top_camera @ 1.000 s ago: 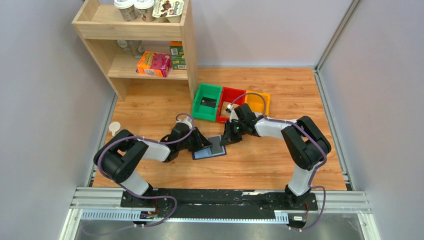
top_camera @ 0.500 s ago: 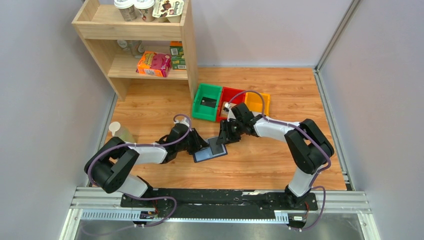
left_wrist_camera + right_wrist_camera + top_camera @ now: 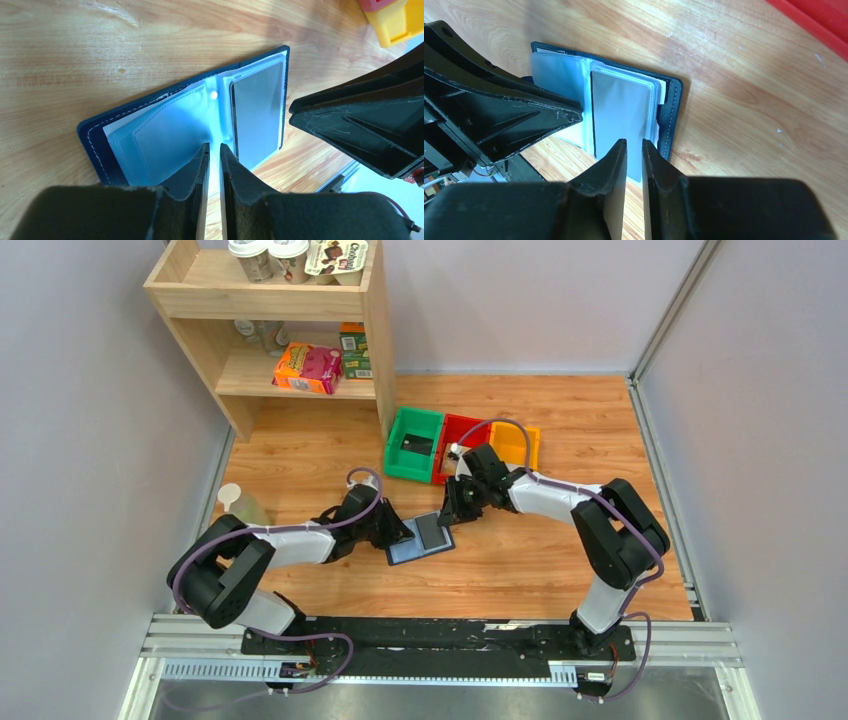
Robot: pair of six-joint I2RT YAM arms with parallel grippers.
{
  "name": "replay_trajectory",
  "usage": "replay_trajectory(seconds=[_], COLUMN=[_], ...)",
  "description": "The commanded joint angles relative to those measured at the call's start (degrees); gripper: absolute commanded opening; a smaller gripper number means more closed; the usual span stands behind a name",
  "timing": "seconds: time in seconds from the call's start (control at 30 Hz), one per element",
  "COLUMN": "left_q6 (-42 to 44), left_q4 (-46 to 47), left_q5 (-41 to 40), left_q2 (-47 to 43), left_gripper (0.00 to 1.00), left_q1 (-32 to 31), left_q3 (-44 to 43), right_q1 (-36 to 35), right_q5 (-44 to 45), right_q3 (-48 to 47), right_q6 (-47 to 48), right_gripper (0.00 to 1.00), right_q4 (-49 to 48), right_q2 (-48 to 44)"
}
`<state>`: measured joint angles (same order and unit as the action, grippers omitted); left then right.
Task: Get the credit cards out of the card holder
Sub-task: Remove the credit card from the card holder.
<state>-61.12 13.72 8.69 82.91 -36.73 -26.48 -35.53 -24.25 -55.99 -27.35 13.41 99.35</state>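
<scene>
The card holder (image 3: 420,538) lies open on the wooden table, navy cover down, blue-grey pockets up. A silver-grey credit card (image 3: 257,112) sits in its right-hand page; in the right wrist view this card (image 3: 619,112) lies within the holder's edges. My left gripper (image 3: 400,530) is over the holder's left page (image 3: 165,142), jaws nearly closed with only a thin gap and nothing between them. My right gripper (image 3: 452,514) is over the holder's right page, jaws nearly closed, holding nothing. The two grippers face each other across the holder.
A green bin (image 3: 414,445), a red bin (image 3: 458,438) and a yellow bin (image 3: 516,445) stand in a row just behind the holder; the green one holds a dark card. A wooden shelf (image 3: 290,330) stands at the back left. A small bottle (image 3: 238,504) stands at the table's left edge.
The left arm's elbow has swung left, uncovering the bottle. The right gripper has shifted slightly over the holder's right page. The holder has stayed open in about the same place.
</scene>
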Motion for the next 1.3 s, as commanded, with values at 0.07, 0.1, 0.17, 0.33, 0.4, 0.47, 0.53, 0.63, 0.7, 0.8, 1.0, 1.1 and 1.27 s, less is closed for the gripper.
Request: replay_trajectory(seconds=[0.07,0.1,0.17,0.33,0.4,0.47,0.53,0.63,0.7,0.8,1.0,1.1,1.27], left_q6=[1.53,1.62,1.62,1.62,1.53,1.45,1.36,1.27,1.18,0.57,-0.93,-0.84,-0.66], left_q4=[-3.17,-3.17,-3.08,-2.55,-2.29,-1.5,-1.15,-0.8,-0.44,1.48,7.64,9.4,5.28], left_q5=[-0.43,-0.43,-0.43,0.01,0.28,0.72,0.98,1.07,0.98,0.54,-0.51,-0.34,-0.6], left_q2=[1.11,1.28,1.28,1.9,2.16,2.78,3.21,3.31,2.78,1.73,-1.96,-2.67,-1.18], left_gripper=[0.2,0.2,0.2,0.19,0.19,0.19,0.19,0.19,0.19,0.19,0.23,0.26,0.26], left_q1=[-0.27,-0.27,-0.27,-0.27,-0.27,-0.36,-0.27,-0.27,-0.27,-0.27,-0.27,-0.27,-0.27], left_q3=[-1.38,-1.38,-1.38,-1.47,-1.47,-1.47,-1.47,-1.3,-1.12,-0.24,3.45,3.72,2.05], right_q1=[-0.16,-0.16,-0.16,-0.16,-0.16,-0.16,-0.16,-0.16,-0.16,-0.16,0.02,0.28,0.2], right_q5=[0.52,0.17,-0.53,-1.5,-2.64,-4.66,-5.19,-5.28,-5.63,-5.55,-5.11,-5.45,-4.23], right_q3=[-0.97,-0.97,-0.7,-0.26,0.0,0.0,0.17,0.35,0.7,0.79,1.84,2.29,0.18], right_q6=[0.2,0.2,0.2,0.11,-0.15,-0.68,-1.12,-1.47,-1.82,-2.0,-2.44,-2.62,-1.21], right_gripper=[0.18,0.18,0.17,0.11,0.08,0.07,0.07,0.07,0.07,0.07,0.06,0.06,0.07], right_q4=[-2.68,-2.95,-3.56,-4.44,-5.23,-6.37,-6.9,-7.26,-7.7,-8.05,-8.49,-8.75,-5.51], right_q2=[1.02,1.28,1.72,3.13,3.3,3.83,4.44,5.24,5.68,6.55,7.79,7.79,3.75])
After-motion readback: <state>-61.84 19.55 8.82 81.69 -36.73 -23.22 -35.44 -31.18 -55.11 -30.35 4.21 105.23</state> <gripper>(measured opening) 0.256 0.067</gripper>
